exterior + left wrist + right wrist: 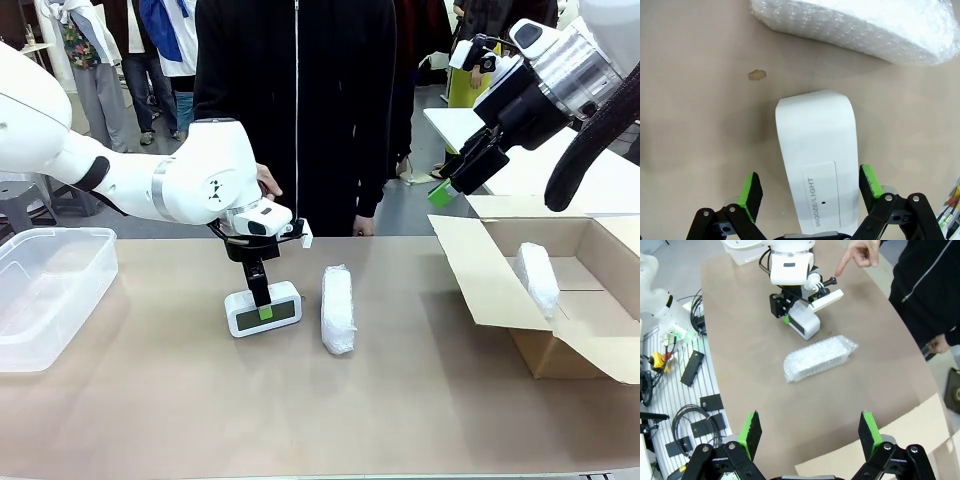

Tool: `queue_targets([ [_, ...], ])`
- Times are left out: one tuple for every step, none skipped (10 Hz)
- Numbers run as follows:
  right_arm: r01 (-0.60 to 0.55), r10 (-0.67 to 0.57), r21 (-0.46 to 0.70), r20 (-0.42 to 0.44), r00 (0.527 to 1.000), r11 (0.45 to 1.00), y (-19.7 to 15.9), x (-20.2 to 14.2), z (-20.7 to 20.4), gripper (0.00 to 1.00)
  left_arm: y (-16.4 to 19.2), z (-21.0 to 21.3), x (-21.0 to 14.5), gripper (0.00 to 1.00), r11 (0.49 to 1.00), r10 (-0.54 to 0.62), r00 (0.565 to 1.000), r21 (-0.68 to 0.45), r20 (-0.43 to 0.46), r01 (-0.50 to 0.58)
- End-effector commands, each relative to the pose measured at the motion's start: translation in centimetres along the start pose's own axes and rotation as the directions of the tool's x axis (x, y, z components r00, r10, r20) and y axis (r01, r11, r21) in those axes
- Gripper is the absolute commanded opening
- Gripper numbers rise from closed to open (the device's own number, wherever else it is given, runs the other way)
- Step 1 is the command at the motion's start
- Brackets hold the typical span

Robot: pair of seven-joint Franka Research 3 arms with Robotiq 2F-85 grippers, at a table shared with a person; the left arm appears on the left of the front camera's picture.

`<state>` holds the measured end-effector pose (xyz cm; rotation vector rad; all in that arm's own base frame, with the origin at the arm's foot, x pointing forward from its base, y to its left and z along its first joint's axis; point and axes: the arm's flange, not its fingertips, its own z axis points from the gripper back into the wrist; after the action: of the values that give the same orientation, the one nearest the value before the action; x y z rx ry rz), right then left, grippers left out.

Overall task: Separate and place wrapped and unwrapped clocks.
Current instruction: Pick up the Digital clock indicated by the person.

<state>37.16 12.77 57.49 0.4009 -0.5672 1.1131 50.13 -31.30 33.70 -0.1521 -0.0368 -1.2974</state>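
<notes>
Brown tabletop (200, 420) lies bare at the near edge. Farther in, around the middle, a wrapped clock (338, 310) in white bubbly foam lies with its long side running away from the robot. Just beside it, on the robot's left and not touching it, the bare clock (288, 305) stands with its grey-green screen facing the robot. The left hand (262, 305) reaches down over this clock. In the left wrist view, the left hand (810, 185) is released, with its green pads (751, 192) either side of the clock's top (815, 145), where a button reads SNOOZE/LIGHT. A gap shows on at least one side. A clear plastic tub (40, 300) sits at the tabletop's left end. An open cardboard box (545, 355) sits at the right end, and a second wrapped clock (537, 275) lies inside it. The right hand (450, 185) hangs in the air above the box's far left corner. Its own view shows the right hand (810, 432) spread wide with nothing between its fingers. At the far side stands a person in a black jacket (300, 100), one finger (842, 267) pointing down toward the bare clock.
</notes>
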Motion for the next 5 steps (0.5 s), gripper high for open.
queue_targets([
  [-0.003,0.003,0.019,0.011,1.0,1.0,-0.17,0.22,-0.04,1.0,0.44,0.17,0.43,1.0,1.0,0.014,1.0,-0.006,-0.002,-0.014],
  [-0.003,0.003,0.019,0.011,1.0,1.0,-0.17,0.22,-0.04,1.0,0.47,0.09,0.45,0.8,0.999,0.035,0.999,-0.013,-0.012,-0.035],
  [-0.003,0.003,0.019,0.011,1.0,1.0,-0.17,0.22,-0.04,1.0,0.55,-0.08,0.41,0.8,0.999,0.029,0.999,-0.024,-0.023,-0.03],
  [-0.003,0.003,0.019,0.011,1.0,1.0,-0.17,0.22,-0.04,1.0,0.59,-0.11,0.41,0.6,0.999,0.031,0.999,-0.022,-0.021,-0.032],
  [-0.003,0.003,0.019,0.011,1.0,1.0,-0.17,0.22,-0.04,1.0,0.59,-0.12,0.43,0.75,0.999,0.029,0.999,-0.022,-0.02,-0.029],
])
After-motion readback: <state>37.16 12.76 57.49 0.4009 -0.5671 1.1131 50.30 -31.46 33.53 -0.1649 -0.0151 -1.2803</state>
